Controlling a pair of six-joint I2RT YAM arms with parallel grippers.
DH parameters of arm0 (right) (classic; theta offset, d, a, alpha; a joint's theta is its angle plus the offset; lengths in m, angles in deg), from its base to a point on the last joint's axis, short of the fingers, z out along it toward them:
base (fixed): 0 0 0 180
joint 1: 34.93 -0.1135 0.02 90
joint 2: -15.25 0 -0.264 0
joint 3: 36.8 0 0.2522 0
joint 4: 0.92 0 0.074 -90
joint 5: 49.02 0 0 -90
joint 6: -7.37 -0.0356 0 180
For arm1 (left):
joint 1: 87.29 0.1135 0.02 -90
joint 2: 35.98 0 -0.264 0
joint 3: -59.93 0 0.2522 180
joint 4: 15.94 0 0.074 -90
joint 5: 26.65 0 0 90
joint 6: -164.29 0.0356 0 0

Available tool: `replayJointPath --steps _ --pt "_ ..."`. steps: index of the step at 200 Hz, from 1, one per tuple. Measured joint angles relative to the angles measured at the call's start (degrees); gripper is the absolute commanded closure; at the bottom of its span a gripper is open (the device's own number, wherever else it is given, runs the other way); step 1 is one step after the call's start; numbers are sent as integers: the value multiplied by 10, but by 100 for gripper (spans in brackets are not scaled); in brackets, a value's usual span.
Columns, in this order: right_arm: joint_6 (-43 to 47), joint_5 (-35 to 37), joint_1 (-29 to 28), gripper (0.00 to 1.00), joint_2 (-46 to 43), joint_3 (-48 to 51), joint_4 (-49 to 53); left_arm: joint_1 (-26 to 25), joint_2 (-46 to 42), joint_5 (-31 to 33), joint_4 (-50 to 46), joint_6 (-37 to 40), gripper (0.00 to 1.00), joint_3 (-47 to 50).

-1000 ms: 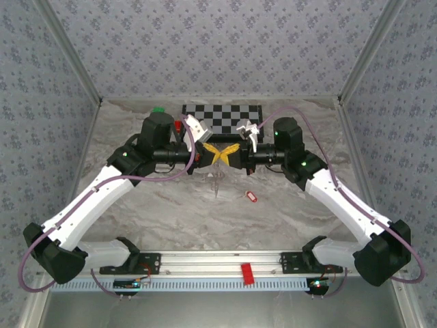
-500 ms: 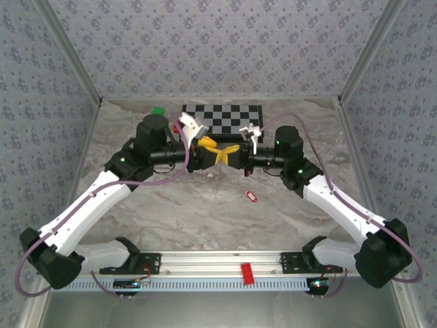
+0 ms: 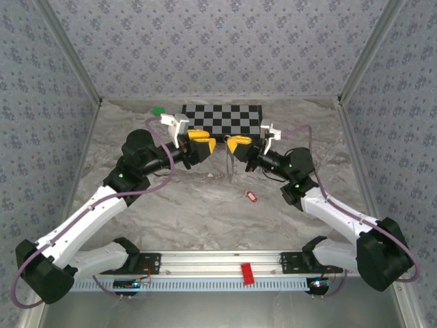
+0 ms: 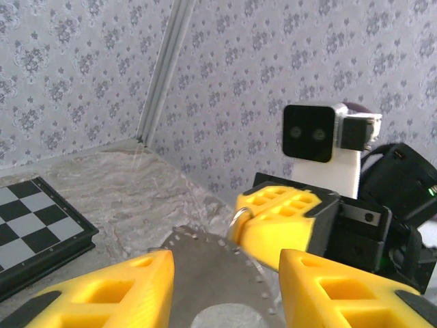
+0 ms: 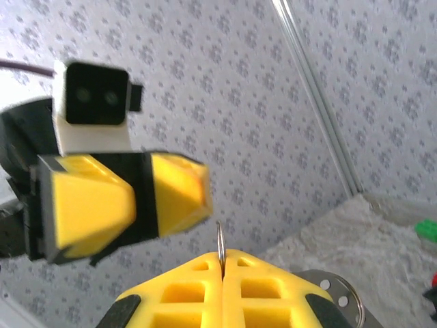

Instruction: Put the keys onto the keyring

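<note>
The table (image 3: 171, 212) carries a chessboard (image 3: 225, 117) lying just beyond both sets of jaws; in front of it the two arms face each other, fingertips near but apart. The left gripper (image 3: 200, 142) has its jaws partly open with nothing gripped; its yellow fingers (image 4: 123, 287) point at the other gripper ahead. The right gripper (image 3: 239, 144) has its jaws pressed shut on the keyring (image 5: 220, 247), whose thin grey wire rises edge-on from the seam between the fingers; from the left wrist the keyring (image 4: 238, 216) shows at the tip of those shut jaws, facing the left jaws. The keys (image 3: 250, 196), one small red tag with a pale centre, lie on the table below the right jaws, on the side toward the arms' bases, apart from both grippers and touched by neither. By my reading the keyring is held and presented and a flat grey metal piece with holes hangs at it; picking up the keys and threading them on are both left to do.
</note>
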Motion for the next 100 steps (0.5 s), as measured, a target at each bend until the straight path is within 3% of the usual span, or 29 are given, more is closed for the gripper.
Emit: replayJointPath --steps 75,100 --pt "-26 23 -20 100 22 0 -80 5 17 -18 89 -59 57 10" --pt "-29 23 -20 100 27 0 -83 5 28 -32 106 -71 63 10"
